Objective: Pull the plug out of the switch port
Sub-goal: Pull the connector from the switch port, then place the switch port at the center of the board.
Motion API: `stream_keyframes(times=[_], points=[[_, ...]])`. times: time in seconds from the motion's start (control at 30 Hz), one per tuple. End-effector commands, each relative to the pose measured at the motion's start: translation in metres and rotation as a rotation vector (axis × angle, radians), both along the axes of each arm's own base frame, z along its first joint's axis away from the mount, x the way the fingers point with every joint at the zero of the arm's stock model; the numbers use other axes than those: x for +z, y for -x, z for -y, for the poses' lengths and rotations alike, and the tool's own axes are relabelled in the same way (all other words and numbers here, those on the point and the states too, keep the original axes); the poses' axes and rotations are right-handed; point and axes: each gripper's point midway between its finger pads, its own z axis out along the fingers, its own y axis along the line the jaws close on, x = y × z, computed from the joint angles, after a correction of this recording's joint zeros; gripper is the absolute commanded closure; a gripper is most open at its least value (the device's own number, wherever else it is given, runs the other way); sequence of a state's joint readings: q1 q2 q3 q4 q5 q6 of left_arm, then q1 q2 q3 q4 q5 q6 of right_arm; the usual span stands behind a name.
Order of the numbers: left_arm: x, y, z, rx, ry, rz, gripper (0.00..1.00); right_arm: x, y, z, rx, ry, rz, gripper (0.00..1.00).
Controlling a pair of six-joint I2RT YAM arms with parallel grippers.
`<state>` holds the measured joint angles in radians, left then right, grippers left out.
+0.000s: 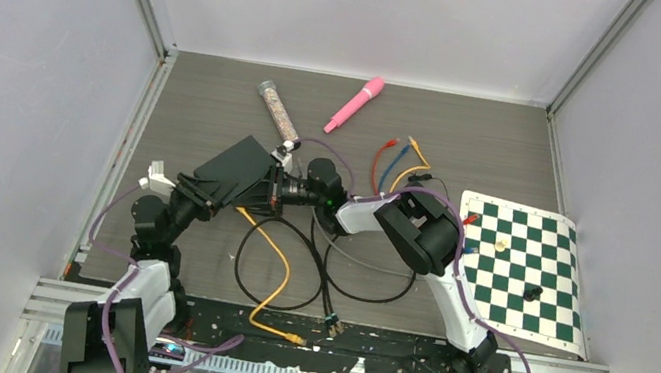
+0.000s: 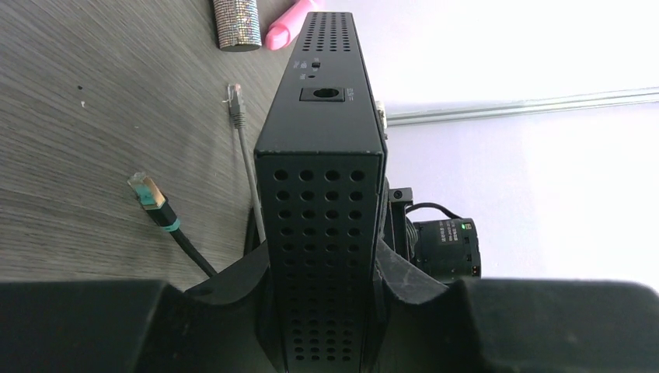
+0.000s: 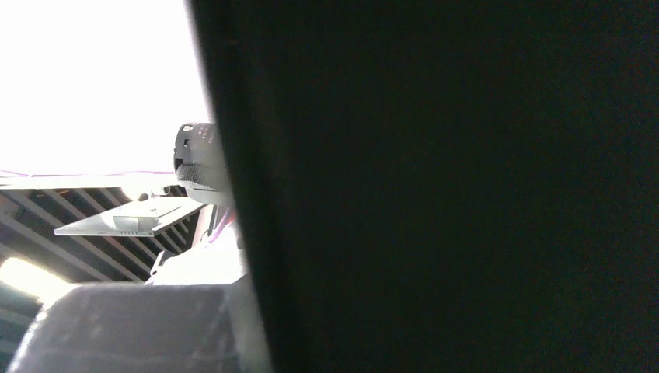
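from above, a dark wood-grain counter (image 1: 218, 107) sits inside pale walls with aluminium rails at the edges. a checkered mat (image 1: 520, 269) lies at the right, and a pink pen (image 1: 355, 105) and a glitter tube (image 1: 279, 109) lie toward the back. loose cables loop across the middle, among them an orange cable (image 1: 275, 279). the black switch (image 1: 238, 171) is left of centre, raised off the counter. its long axis runs from near-left to far-right, toward the tube. the left tool (image 1: 204, 188) grips its near end, and the right tool (image 1: 291, 188) is up against its right side.

in the left wrist view, the left tool (image 2: 322, 287) is clamped on the switch (image 2: 320, 194). the switch is held flat, its perforated end faces the camera, and its length runs straight away. a grey cable (image 2: 247, 163) with a clear plug and a black cable (image 2: 183, 241) with a gold-and-teal plug lie free on the counter (image 2: 78, 155) to the left.

in the right wrist view, a black surface fills most of the frame. i cannot tell how the right tool's jaws stand, and the ports are hidden.
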<state>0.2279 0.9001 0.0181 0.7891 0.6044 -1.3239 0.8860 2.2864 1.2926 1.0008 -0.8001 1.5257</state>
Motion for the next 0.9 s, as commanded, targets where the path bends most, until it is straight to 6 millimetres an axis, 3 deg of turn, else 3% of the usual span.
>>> stream_keyframes(times=[0.0,0.33,0.6,0.87], points=[[0.027,0.008,0.019,-0.114,-0.06,0.142,1.0,0.022,-0.005,-0.004,-0.022,-0.061,0.072,0.95],[0.023,-0.008,0.01,-0.073,-0.078,0.095,1.0,-0.011,0.02,0.027,0.019,0.001,0.065,0.95],[0.021,-0.019,-0.003,-0.023,-0.101,0.067,1.0,-0.023,0.024,0.047,0.007,0.014,0.044,0.94],[-0.017,-0.014,-0.008,-0.016,-0.121,-0.097,0.99,-0.031,0.005,0.047,-0.051,0.068,0.061,0.94]])
